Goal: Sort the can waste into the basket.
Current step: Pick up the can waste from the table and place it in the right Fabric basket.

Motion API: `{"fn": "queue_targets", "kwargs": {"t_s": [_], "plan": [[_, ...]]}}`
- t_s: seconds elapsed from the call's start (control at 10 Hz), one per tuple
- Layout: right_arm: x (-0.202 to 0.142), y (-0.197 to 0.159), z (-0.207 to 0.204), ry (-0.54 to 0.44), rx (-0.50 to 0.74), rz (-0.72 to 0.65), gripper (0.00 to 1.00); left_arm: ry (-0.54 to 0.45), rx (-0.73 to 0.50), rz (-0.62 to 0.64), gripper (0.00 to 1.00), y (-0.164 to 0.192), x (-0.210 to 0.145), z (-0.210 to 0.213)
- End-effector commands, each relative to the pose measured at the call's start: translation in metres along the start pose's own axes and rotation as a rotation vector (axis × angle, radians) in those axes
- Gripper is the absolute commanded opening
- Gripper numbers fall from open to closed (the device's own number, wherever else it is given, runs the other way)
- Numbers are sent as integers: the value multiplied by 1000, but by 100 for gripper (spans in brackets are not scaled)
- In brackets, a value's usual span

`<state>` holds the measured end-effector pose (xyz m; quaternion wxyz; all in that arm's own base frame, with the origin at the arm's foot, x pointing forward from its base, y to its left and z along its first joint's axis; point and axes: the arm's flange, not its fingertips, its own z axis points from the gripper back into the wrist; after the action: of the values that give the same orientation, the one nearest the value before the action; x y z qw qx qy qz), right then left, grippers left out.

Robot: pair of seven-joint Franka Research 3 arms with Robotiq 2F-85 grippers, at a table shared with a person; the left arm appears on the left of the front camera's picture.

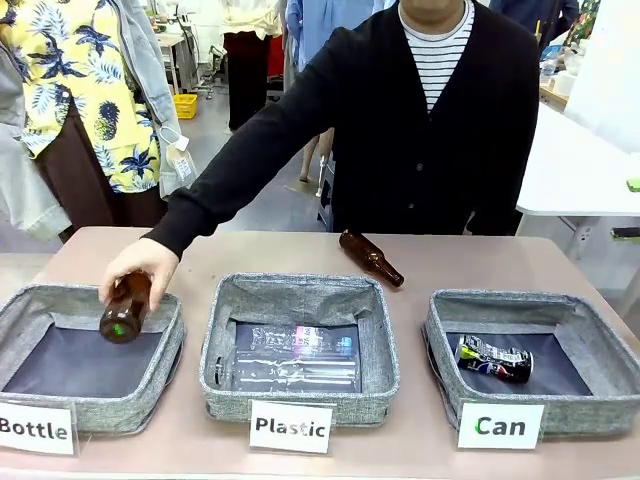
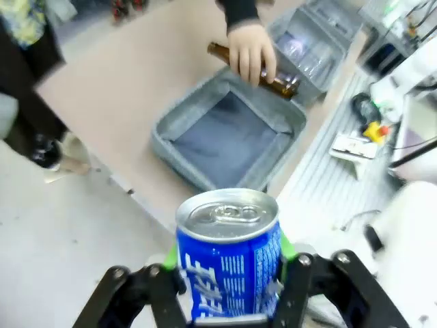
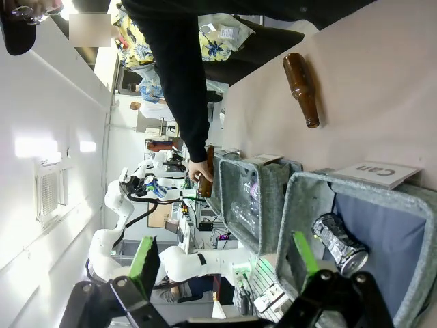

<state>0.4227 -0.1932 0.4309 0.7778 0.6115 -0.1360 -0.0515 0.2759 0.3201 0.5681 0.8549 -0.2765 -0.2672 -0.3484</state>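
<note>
Risk: left hand [image 2: 229,251], clamping blue can [image 2: 229,273] off to the side of Bottle basket [image 2: 198,179], could drop it there; right hand [image 3: 224,260] spread wide.

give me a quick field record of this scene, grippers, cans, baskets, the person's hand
left gripper: shut on the blue can
right gripper: open, holding nothing
black can: lying on its side in the Can basket
Plastic basket: holds clear plastic bottles
Bottle basket: person's hand holds a brown glass bottle over its far rim
second brown glass bottle: lying on the table behind the baskets
</note>
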Motion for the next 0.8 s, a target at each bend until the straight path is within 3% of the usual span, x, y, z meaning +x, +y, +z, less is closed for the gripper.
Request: {"fn": "queue_targets", "kwargs": {"t_s": [0.0,0.4,0.7], "plan": [[1,2,2,9,6,17,100,-83,-34,62,0,42,-17,26],[1,2,2,9,6,17,100,-203,-38,138,0,45,-39,3],[1,2,2,9,6,17,100,-263,-60,160,0,40,-24,-12]]}}
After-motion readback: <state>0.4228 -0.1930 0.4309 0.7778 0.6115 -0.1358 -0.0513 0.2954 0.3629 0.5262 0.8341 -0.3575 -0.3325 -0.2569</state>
